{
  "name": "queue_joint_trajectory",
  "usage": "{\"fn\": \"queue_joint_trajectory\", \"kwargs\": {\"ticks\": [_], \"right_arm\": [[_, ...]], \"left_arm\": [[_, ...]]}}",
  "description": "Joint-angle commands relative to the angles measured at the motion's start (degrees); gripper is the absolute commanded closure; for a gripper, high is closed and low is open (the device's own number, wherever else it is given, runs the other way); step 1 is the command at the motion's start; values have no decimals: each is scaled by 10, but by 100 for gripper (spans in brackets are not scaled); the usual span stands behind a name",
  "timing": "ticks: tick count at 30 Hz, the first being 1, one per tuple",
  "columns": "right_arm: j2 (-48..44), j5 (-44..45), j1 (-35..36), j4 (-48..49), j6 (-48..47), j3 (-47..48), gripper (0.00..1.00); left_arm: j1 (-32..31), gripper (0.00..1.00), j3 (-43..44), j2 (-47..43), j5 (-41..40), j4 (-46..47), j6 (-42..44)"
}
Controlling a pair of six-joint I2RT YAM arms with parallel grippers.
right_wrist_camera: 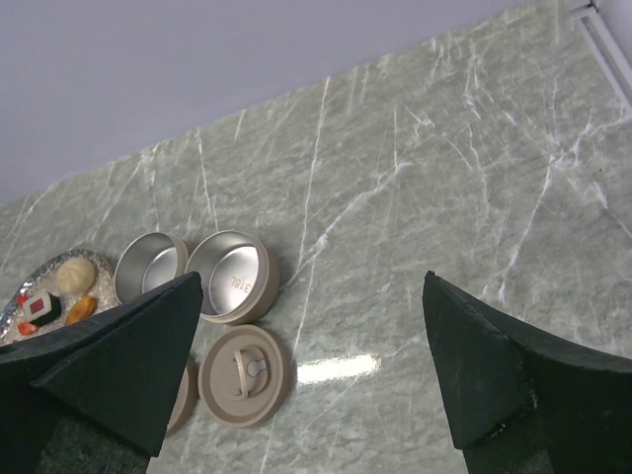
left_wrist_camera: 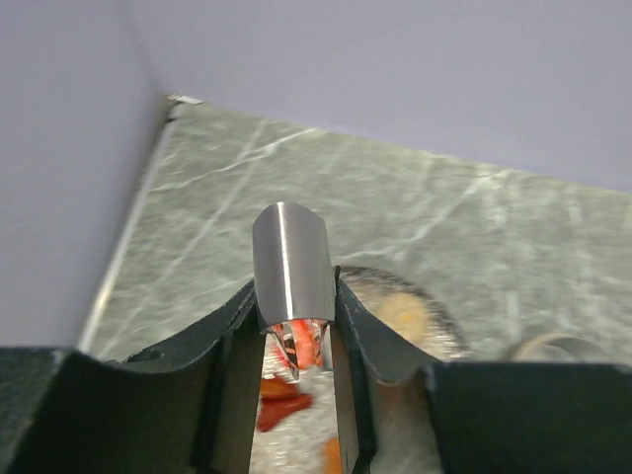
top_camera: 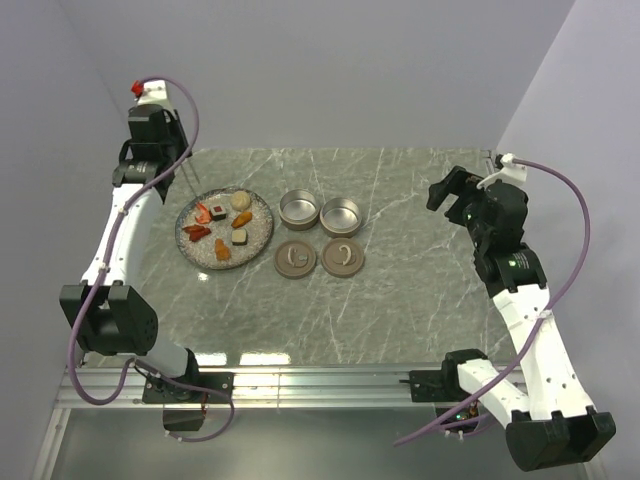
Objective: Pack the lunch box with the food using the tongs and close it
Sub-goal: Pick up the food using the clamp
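My left gripper [top_camera: 166, 150] [left_wrist_camera: 293, 296] is shut on the bent end of the silvery tongs [top_camera: 186, 176] [left_wrist_camera: 289, 267]. The tongs point down over the far left rim of the speckled plate [top_camera: 262, 238]. Several small pieces of food [top_camera: 242, 218] lie on the plate. In the left wrist view a blurred orange-red piece [left_wrist_camera: 300, 345] shows between the tong arms; I cannot tell if it is pinched. The lunch box is two open round tins [top_camera: 300, 209] [top_camera: 341, 215] [right_wrist_camera: 232, 276], with their tan lids [top_camera: 295, 260] [top_camera: 343, 257] [right_wrist_camera: 245, 373] lying flat in front. My right gripper [top_camera: 447, 190] [right_wrist_camera: 311, 281] hangs open and holds nothing, right of the tins.
The marble table [top_camera: 420, 290] meets walls at the back, left and right. A metal rail [top_camera: 330, 380] runs along the near edge by the arm bases. Purple cables [top_camera: 575, 200] loop beside each arm.
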Motion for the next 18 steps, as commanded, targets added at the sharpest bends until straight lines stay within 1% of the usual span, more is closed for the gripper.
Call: {"fn": "queue_joint_trajectory", "kwargs": {"ticks": [1, 8, 14, 18], "right_arm": [[-20, 2, 4, 5, -13, 19, 1], [-34, 14, 3, -3, -24, 20, 0], [-52, 20, 2, -7, -19, 7, 1], [-59, 25, 3, -9, -19, -1, 0]], "left_arm": [[-30, 65, 6, -25, -25, 52, -36], [-76, 62, 13, 1, -51, 70, -44], [-92, 58, 4, 8, -99, 80, -39], [-95, 57, -8, 11, -110, 84, -33]]}}
